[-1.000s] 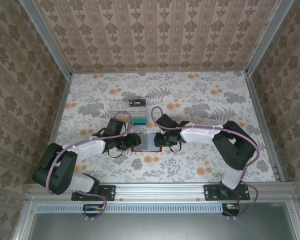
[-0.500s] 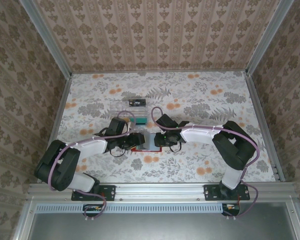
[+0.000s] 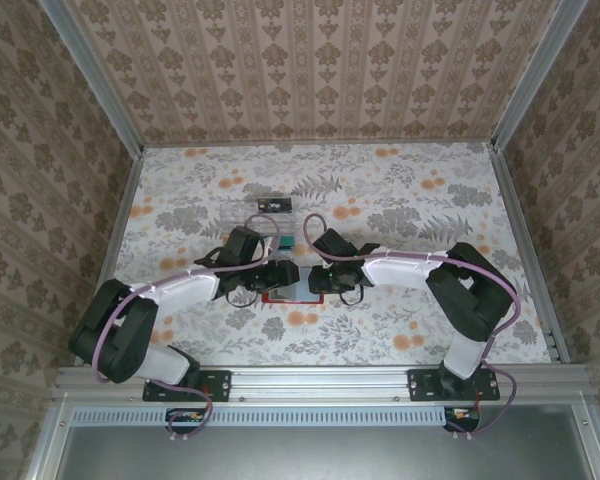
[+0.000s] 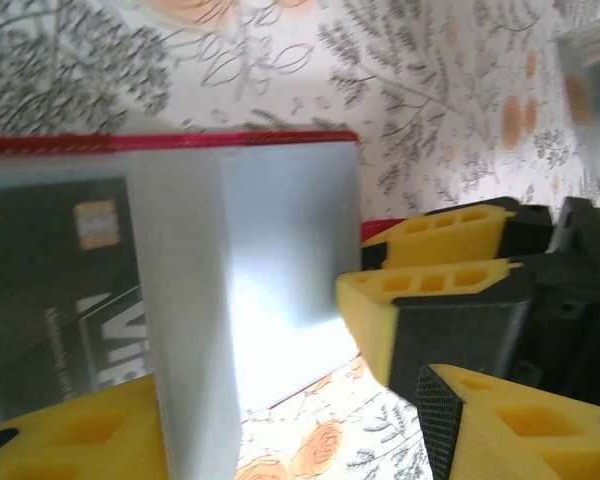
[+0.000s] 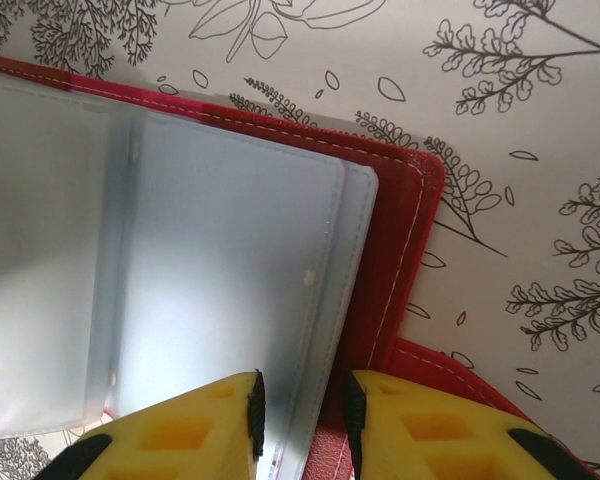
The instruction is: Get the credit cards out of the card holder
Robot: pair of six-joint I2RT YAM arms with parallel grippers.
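Note:
The red card holder (image 3: 292,291) lies open on the table between my two grippers, its greyish panels (image 5: 220,270) facing up. A black credit card (image 4: 55,290) with pale print sits in a pocket on its left side. My left gripper (image 3: 277,273) hangs open over the holder's left half (image 4: 280,420), with a raised grey panel (image 4: 185,330) between its fingers. My right gripper (image 3: 318,283) is part open over the holder's right edge (image 5: 302,420), with the panels' rim and the red cover (image 5: 395,250) between its pads. Its yellow fingers (image 4: 430,300) appear in the left wrist view.
A clear plastic tray (image 3: 250,222) stands just behind the holder, with a black card (image 3: 271,205) at its far side and a green card (image 3: 280,241) at its near side. Floral tablecloth spreads out all around. Patterned walls close in three sides.
My left gripper has moved right over the holder's left half, and its jaws have widened. The right arm has stayed put.

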